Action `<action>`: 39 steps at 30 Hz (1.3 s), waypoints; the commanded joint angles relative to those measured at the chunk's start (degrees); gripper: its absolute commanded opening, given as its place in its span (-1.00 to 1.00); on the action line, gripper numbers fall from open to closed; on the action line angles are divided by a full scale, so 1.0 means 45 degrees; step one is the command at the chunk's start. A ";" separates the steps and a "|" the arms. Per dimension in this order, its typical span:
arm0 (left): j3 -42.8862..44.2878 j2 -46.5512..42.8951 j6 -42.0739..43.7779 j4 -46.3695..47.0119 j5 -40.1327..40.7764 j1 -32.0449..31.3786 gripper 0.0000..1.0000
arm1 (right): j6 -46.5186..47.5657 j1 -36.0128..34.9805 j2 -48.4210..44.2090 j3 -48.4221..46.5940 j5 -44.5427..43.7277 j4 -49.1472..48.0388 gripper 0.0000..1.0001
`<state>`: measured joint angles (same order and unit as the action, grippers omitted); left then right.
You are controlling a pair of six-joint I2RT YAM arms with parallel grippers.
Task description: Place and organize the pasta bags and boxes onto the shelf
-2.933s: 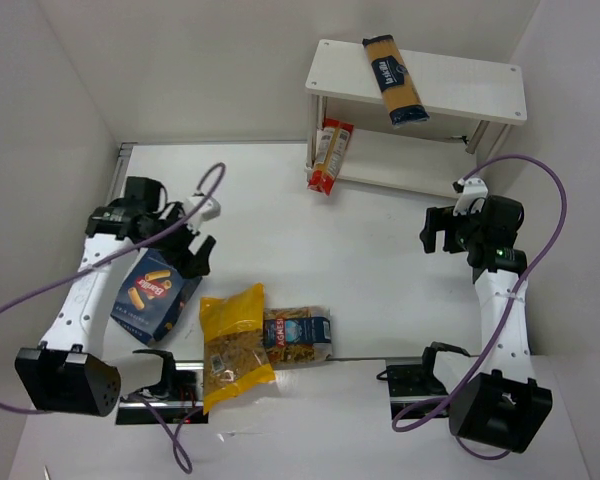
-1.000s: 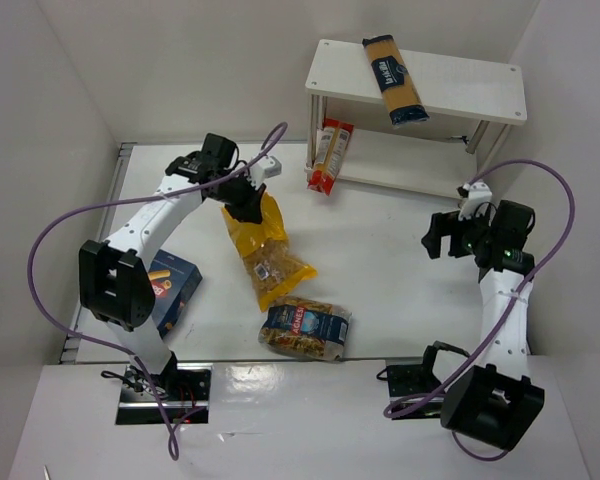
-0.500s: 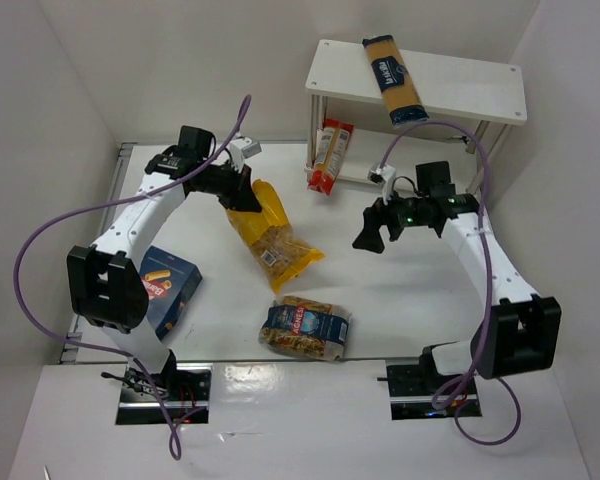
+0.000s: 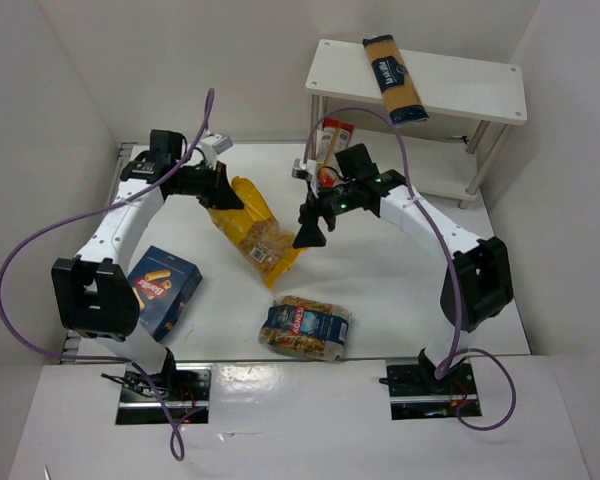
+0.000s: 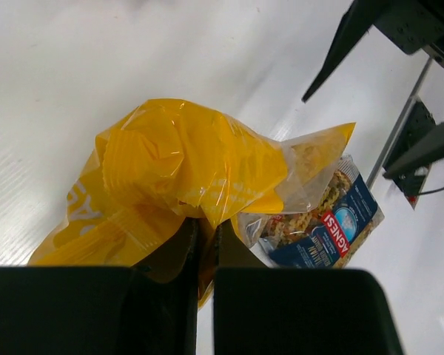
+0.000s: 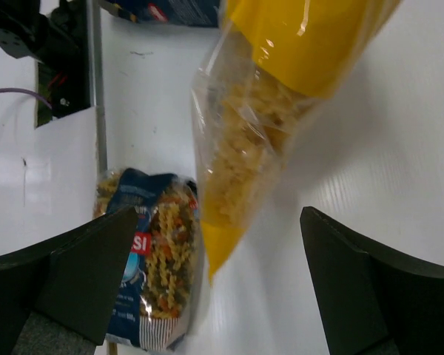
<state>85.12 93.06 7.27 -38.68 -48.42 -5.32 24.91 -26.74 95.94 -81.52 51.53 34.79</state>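
The left gripper (image 4: 223,197) has its jaws pinched nearly together on the gathered top of the yellow plastic bag with the clear window (image 4: 255,225). In the left wrist view the two dark fingers (image 5: 179,255) meet on a crumpled fold of the yellow film (image 5: 185,163). The bag hangs slanting from that grip over the white table (image 4: 400,270), left of centre, window end lowest. I cannot tell whether its bottom corner touches the surface.

The right gripper (image 4: 308,232) is spread wide and holds nothing. It sits just beside the bag's lower end. In its own wrist view (image 6: 218,214) the pasta-filled window (image 6: 237,163) shows in the gap ahead of the fingers, clear of both.

The clear bag with the blue label (image 4: 305,328) lies flat near the front edge, below the hanging bag. The dark blue cardboard box with the red oval logo (image 4: 162,290) lies at front left. The long spaghetti packet (image 4: 393,80) rests diagonally on the top board of the small white two-tier shelf with silver legs (image 4: 460,85). The narrow red-and-white packet (image 4: 332,140) leans at the lower tier's left end, partly hidden by the right arm.

Half a second ago the right gripper was further right, well apart from the bag; it has swung left to reach it. The left arm has drawn the bag slightly leftward. Nearly three seconds back the yellow bag lay flat beside the blue-labelled one.
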 commanded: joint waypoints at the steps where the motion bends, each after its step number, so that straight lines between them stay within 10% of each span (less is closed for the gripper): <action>1: 0.0049 -0.1324 -0.0696 0.1249 -0.1485 0.0633 -1.00 | -0.0455 -0.0755 0.0417 -0.1610 0.0405 -0.0738 0.99; 36: -0.0264 -0.2417 -0.1887 0.1993 -0.3399 0.2764 -1.00 | -0.0710 -0.3510 0.5318 -0.6024 -0.1099 -0.1111 0.99; 39: -0.0400 -0.2535 -0.1888 0.2109 -0.3399 0.2765 -1.00 | -0.0594 -0.3510 0.5845 -0.6922 -0.0904 -0.0817 0.22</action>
<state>82.61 86.04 2.00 -34.59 -55.05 7.27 21.50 -41.71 121.19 -108.09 44.58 31.66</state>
